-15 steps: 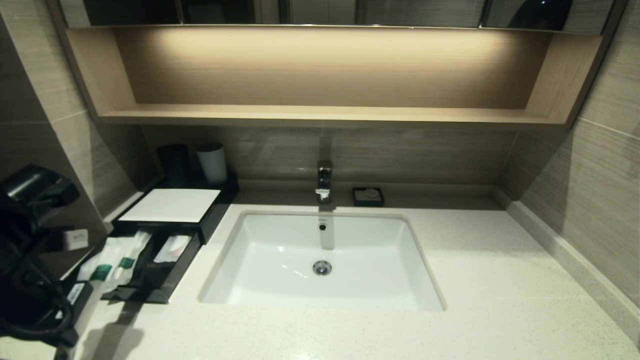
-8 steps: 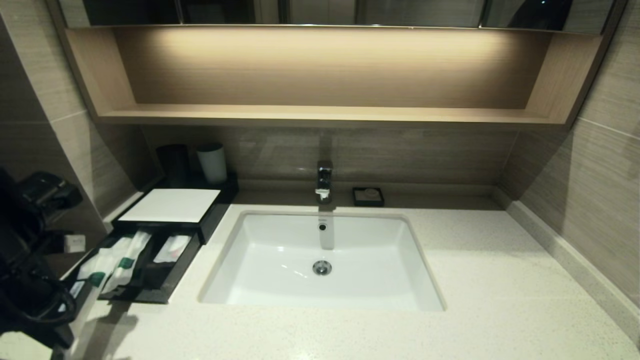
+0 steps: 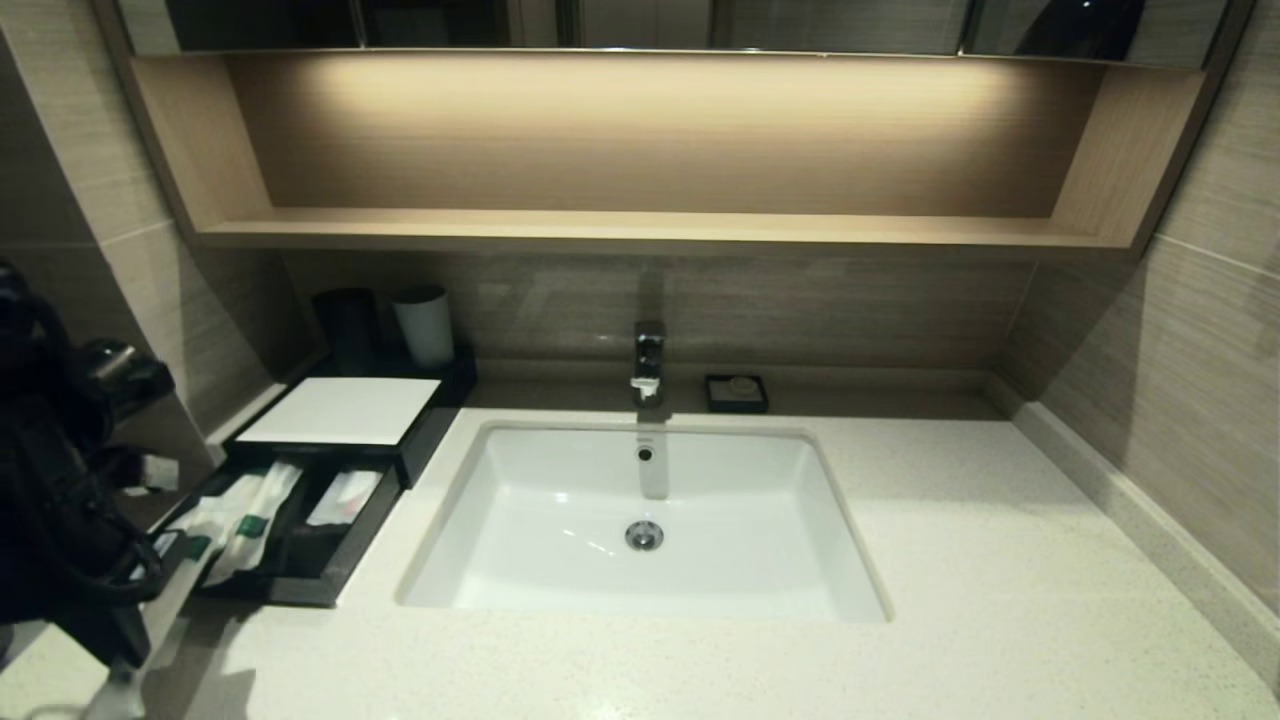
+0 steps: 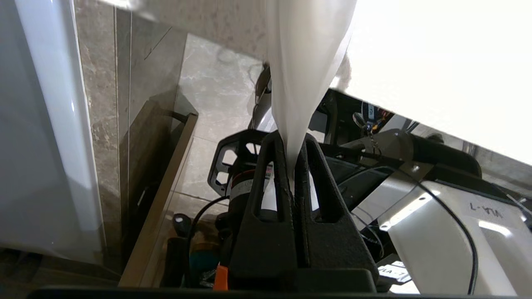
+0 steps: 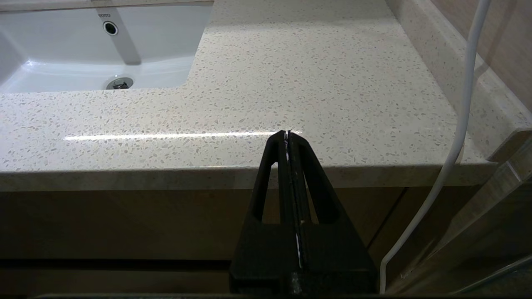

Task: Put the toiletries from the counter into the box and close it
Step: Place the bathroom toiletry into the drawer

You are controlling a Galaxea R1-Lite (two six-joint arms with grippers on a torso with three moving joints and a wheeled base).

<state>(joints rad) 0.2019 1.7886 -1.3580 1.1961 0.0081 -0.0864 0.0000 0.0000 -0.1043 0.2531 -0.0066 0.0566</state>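
The black box [image 3: 340, 410] with a white top panel stands at the counter's [image 3: 1000, 560] back left, its front drawer [image 3: 330, 565] pulled out. Two toothbrush packets with green bands [image 3: 240, 515] lie in the drawer's left compartment. A short clear pouch [image 3: 345, 497] lies in the right one. My left arm [image 3: 60, 520] hangs over the counter's front left corner, beside the drawer. My left gripper [image 4: 291, 141] is shut on a whitish plastic packet [image 4: 305, 62], whose end shows in the head view [image 3: 115, 695]. My right gripper [image 5: 287, 135] is shut and empty, low before the counter's front edge.
A white sink [image 3: 640, 600] with a tap [image 3: 648, 360] sits in the middle of the counter. A black tumbler [image 3: 347, 325] and a white-grey cup [image 3: 425, 325] stand behind the box. A small black soap dish [image 3: 736, 392] sits right of the tap. A wooden shelf [image 3: 650, 232] hangs above.
My left arm has moved a little down and toward the drawer. The drawer, the packets in it and the right arm have not moved.
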